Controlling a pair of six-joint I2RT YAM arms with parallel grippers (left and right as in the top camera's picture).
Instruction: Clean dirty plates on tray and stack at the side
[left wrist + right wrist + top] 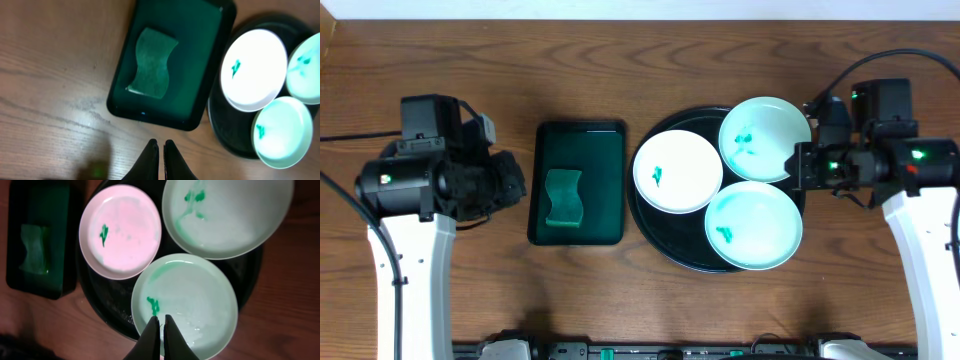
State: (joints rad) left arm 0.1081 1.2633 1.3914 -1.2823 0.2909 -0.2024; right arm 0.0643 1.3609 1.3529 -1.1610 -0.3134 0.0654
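Overhead, the round black tray (670, 240) sits right of centre on the wooden table (620, 60) and carries all three plates, which crowd one another. The far plate (765, 138) overhangs the tray's far right rim, the left plate (678, 172) lies at its left edge, and the near plate (753, 226) sits at its near right. Each plate shows a small teal-green smear. Just left of the black tray, and apart from it, lies a rectangular green tray (595, 150) with a wavy-edged sponge (563, 196) resting in it toward its near left part. The left gripper (160, 144) is at the left of the table beside the green tray; in the left wrist view its jaws are together over bare wood, holding nothing. The right gripper (161, 319) is at the black tray's right side; in the right wrist view its jaws are also together and empty, tips over the near plate beside its smear. They do not touch the plate.
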